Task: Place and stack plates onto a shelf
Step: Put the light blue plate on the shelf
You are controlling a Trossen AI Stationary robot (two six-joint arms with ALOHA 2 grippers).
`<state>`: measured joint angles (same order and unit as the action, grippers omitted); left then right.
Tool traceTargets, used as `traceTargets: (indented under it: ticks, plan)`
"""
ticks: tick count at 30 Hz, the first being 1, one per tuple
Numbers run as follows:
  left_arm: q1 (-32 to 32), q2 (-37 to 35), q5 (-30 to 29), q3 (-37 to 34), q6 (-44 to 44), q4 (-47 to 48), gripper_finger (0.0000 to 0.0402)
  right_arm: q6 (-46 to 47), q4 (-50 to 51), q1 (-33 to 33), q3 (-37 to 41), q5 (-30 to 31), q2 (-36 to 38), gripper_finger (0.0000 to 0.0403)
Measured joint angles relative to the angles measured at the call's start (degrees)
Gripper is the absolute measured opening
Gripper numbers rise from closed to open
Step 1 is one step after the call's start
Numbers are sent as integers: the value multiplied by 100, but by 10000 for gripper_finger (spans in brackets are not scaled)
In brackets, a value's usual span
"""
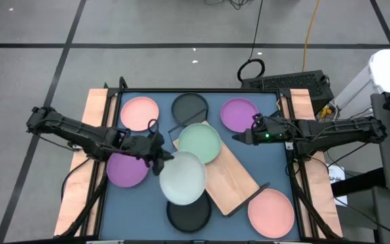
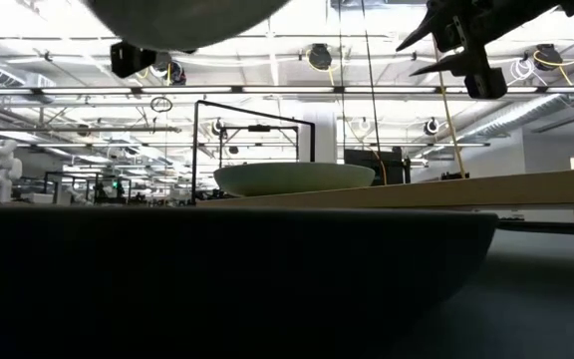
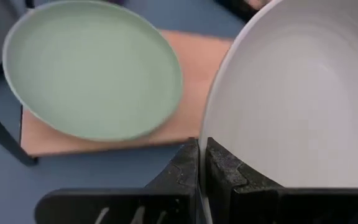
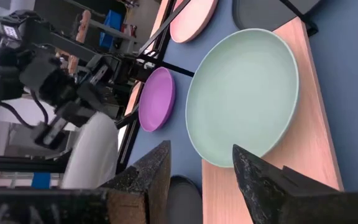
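My left gripper (image 1: 159, 160) (image 3: 202, 148) is shut on a pale blue plate (image 1: 183, 177) (image 3: 297, 93), which is in the air over the table's middle, beside the shelf. The shelf, a light wooden board (image 1: 230, 177) with a black wire frame, lies slantwise on the blue mat. A pale green plate (image 1: 200, 142) (image 4: 241, 99) rests flat on the board's far end. My right gripper (image 1: 239, 139) (image 4: 197, 171) is open, hovering just right of the green plate and touching nothing. My left gripper pinches the pale blue plate's rim (image 3: 211, 124) on its left side between the two fingers, one inside the rim and one outside. The fingers slant down from the table's left. The plate is lifted clear; its underside (image 2: 177, 20) shows high in the low view.
Other plates lie on the mat: pink (image 1: 139, 112), black (image 1: 189, 106) and purple (image 1: 239, 114) along the far side, purple (image 1: 126, 169) under the left arm, black (image 1: 188, 214) and pink (image 1: 271, 211) near the front. The board's near half is bare.
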<state>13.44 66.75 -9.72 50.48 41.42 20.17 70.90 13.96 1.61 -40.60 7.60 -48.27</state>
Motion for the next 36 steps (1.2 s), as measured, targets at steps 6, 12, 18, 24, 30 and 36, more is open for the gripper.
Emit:
traceTargets:
  ticks: [6,12,18,24,30,36]
  plan:
    - [-77,319,-350,-2,1265,-27,10,-56,5,0,0,-37,44,155]
    - [-71,748,-386,-2,2631,-56,10,-391,6,-2,0,-181,339,155]
    - [-73,952,-514,-2,3793,-29,10,-1013,14,-65,-2,-167,651,155]
    - [-73,989,-1059,-2,4536,127,10,-1712,67,-215,-1,-162,743,155]
    - [-73,991,-1608,-2,5359,475,10,-2297,89,-314,0,-162,745,155]
    - [-204,1302,-1749,-7,5757,492,10,-2756,88,-317,-1,-163,769,155]
